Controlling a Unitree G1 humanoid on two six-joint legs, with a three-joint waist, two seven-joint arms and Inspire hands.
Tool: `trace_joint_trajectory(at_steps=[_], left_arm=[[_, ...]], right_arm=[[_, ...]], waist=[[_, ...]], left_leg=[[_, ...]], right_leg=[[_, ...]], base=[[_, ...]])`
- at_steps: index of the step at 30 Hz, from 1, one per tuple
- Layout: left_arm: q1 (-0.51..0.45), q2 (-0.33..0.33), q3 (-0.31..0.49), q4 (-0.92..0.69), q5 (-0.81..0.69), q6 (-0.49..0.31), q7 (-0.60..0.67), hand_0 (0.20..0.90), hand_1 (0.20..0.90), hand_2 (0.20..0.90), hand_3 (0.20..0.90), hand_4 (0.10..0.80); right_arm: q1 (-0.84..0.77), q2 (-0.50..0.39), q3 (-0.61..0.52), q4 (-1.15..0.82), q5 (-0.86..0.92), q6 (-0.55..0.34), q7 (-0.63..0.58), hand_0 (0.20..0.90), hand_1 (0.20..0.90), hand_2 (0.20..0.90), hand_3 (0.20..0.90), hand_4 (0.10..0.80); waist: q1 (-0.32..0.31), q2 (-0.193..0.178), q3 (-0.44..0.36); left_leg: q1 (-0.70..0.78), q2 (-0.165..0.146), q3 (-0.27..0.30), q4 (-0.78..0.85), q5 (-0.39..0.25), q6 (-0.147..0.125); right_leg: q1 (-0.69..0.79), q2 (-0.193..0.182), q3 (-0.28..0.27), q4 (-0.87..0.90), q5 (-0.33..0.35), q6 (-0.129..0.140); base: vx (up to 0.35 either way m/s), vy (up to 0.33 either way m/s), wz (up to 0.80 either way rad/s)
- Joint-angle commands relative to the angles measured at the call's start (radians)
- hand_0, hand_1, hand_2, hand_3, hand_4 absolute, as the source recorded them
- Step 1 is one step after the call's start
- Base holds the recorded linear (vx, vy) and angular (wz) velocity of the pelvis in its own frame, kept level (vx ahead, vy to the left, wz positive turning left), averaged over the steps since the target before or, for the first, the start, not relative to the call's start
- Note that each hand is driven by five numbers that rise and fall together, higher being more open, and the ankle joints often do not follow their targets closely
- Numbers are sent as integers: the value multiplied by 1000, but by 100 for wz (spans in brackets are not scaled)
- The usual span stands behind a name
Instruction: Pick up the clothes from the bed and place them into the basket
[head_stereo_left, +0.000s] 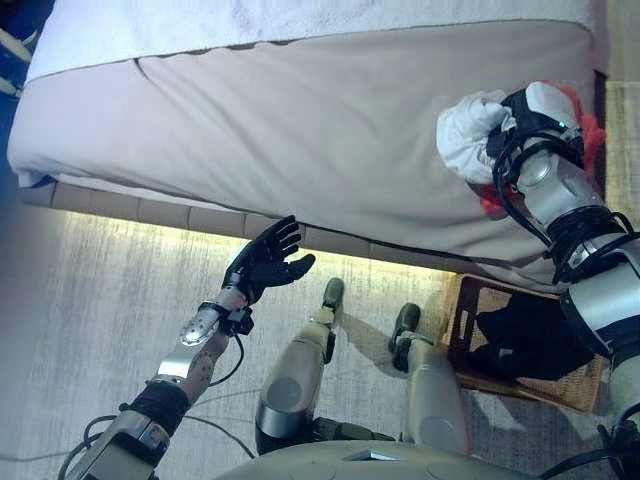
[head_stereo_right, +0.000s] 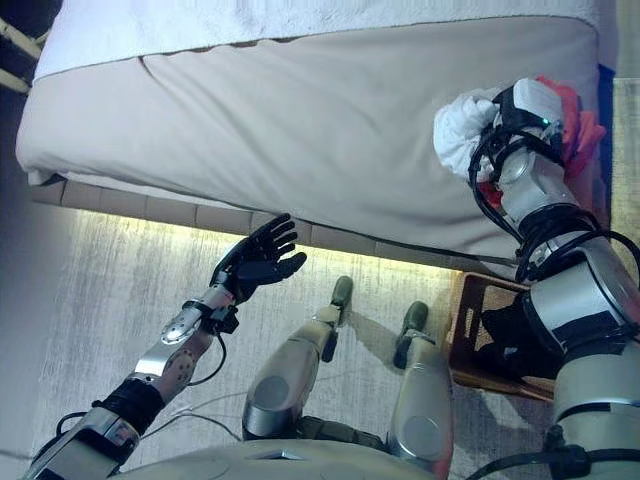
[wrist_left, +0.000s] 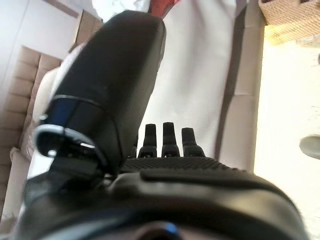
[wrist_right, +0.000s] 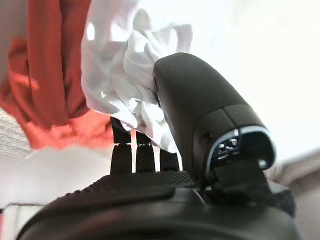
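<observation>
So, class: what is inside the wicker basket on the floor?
Inside the wicker basket lies a black garment. The right arm covers part of the basket, so anything under it cannot be seen.

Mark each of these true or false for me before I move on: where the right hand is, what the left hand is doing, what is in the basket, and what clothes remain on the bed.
1. The right hand is at the white garment on the bed. True.
2. The left hand is carrying a garment. False: it is open and empty, held over the floor near the bed's edge.
3. The basket is empty. False: a dark garment lies inside it.
4. A red garment lies beside the white one. True.
5. The basket sits on top of the bed. False: it stands on the floor beside the bed, under the right arm.
</observation>
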Motion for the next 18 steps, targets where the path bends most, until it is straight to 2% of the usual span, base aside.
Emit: trace_joint_trajectory(at_steps=[1,5,8,12,18], left_arm=[[73,32,51,-39,36,-53,-15,900,900,900,900,800],[90,9,63,-2,80,-34,-1,900,900,900,900,800],[101,-9,71,37,103,-33,-18,900,900,900,900,800],[109,-25,83,89,116,-49,-53,900,900,900,900,800],[88,-44,102,142,150,-47,-67,900,900,900,900,800]], right_arm=[[-12,-131,-21,-113,8,-78,-87,300,300,300,200,100],[80,-183,-116,-203,38,-120,-70,300,300,300,200,100],[141,-217,-181,-252,47,-135,-65,300,300,300,200,100],[215,-254,-263,-294,45,-157,-82,300,300,300,200,100],[380,-276,-401,-354,17,-143,-51,300,300,300,200,100]], waist=[[-32,-113,-187],[-73,-152,-280],[-101,-168,-341],[-138,-176,-388],[-207,-184,-427]], left_leg=[[42,23,63,34,-167,25],[116,42,96,-23,-165,21],[171,50,117,-68,-167,17],[223,63,150,-125,-163,10],[273,84,210,-170,-170,3]], right_leg=[[148,16,28,-116,-29,7],[201,25,69,-176,4,30],[234,33,104,-220,27,47],[258,38,140,-269,53,64],[267,51,204,-310,72,80]], base=[[86,48,-31],[91,25,-42],[92,24,-28],[-4,22,-35],[-54,-25,-31]])
